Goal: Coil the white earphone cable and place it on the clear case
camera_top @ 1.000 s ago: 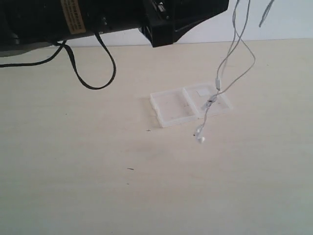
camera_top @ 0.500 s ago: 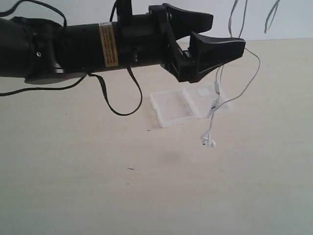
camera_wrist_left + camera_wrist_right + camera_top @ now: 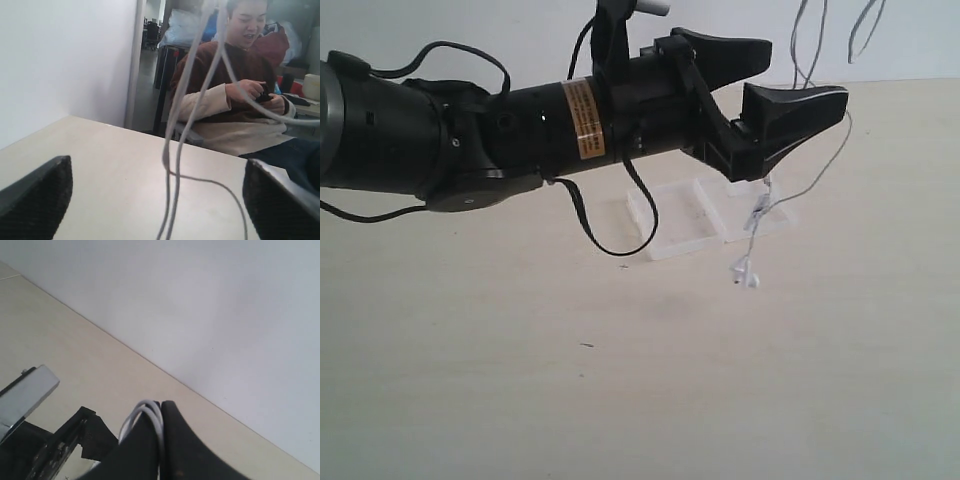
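- While the right gripper (image 3: 161,412) holds its fingers pressed together on a loop of the white earphone cable (image 3: 152,416) high above the table (image 3: 520,380), the rest of the wire hangs free, its earbuds (image 3: 747,277) dangling just beside the clear case (image 3: 670,215), which lies open and flat.
- The left gripper (image 3: 807,70) reaches in from the side with its jaws spread wide. In the left wrist view the hanging strands fall in the gap between the two fingers, touching neither.
- The wire looks feather-light and limp — likely to swing, twist and slip through a loose pinch. It probably will not hold a coil unless pinned. The small inline piece and the earbuds look like the only firm spots. A sound place to take hold seems to be the doubled strands partway down, where the two run close together.
- Against a second earlier, the left arm has dropped from the top edge of the exterior view and pushed across in front of the case. The earbuds have drifted a little to the side. The case has not moved.
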### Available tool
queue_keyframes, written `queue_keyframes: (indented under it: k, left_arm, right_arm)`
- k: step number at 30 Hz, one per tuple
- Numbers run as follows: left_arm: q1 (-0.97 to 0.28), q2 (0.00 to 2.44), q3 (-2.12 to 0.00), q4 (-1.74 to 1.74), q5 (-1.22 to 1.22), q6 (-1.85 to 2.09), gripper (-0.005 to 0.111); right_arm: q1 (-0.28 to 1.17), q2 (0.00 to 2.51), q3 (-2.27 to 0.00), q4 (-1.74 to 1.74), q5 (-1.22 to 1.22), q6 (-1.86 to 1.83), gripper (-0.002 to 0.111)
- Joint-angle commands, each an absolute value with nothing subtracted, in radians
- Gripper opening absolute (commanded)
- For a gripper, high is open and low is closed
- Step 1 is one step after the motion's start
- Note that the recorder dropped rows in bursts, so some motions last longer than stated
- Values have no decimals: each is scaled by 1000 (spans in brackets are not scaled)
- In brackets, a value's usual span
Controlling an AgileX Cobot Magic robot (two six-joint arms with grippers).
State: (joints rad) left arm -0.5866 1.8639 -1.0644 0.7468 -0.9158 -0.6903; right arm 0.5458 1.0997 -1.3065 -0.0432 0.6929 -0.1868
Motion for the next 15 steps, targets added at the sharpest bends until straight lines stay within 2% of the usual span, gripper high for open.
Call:
queue_keyframes:
  k: [1,6,11,15]
  left_arm:
    - [-592,1880,-1063,726,-934,-688,88]
    - [-592,1880,-1063,694,-941,-681,87]
    - [-592,1880,-1063,702,-895,-663,60]
    - [-592,1880,-1063,702,-895,-663,61]
  right_arm:
    - [547,1137,-1313,0,677,-177,0]
    - [547,1152,-1313,10,653,-179,0]
    - [547,1152,-1313,6,653,-179,0]
    - [547,1152,-1313,0,653,-181,0]
